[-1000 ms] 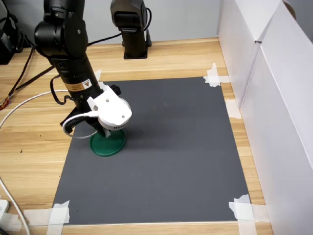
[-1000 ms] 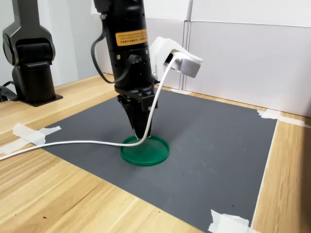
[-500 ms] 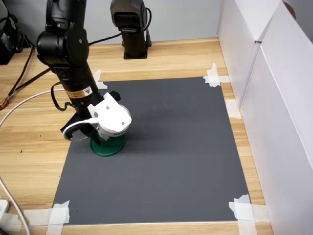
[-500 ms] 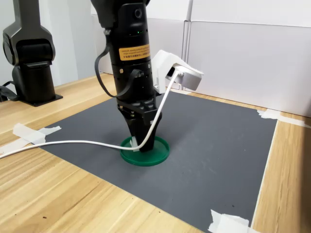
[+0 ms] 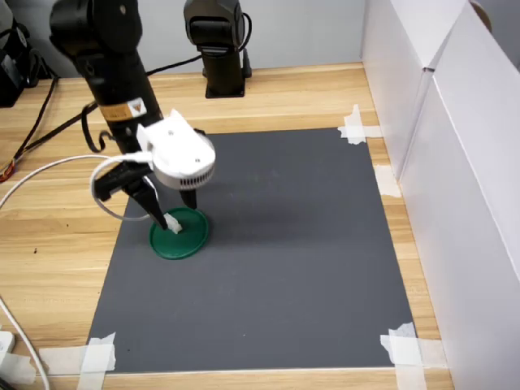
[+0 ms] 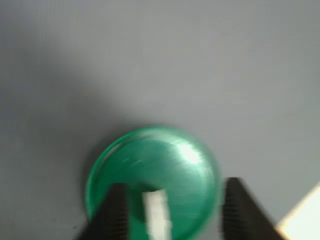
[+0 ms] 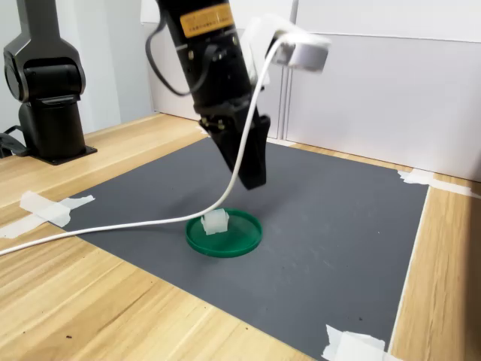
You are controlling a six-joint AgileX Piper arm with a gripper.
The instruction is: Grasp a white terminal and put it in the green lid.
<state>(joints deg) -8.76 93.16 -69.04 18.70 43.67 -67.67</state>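
End effector (image 7: 252, 177): raised clear above the green lid, pointing down; in the wrist view its two dark fingers (image 6: 114, 210) stand apart with nothing between them, so it is open and empty; a white cable (image 7: 143, 222) loops down from the wrist camera housing and across the mat.

White terminal (image 7: 216, 221): small translucent block, resting inside the green lid near its rim, on the second exterior view's left side of the disc; also seen in the first exterior view (image 5: 172, 223) and, blurred, in the wrist view (image 6: 157, 212); not touching the end effector.

Green lid (image 7: 244, 237): round, flat on the dark grey mat (image 5: 284, 268); mat taped at its corners to the wooden surface (image 5: 49, 244).

Task status: placement appears done, terminal released into the lid; only retreat of the arm seems left.
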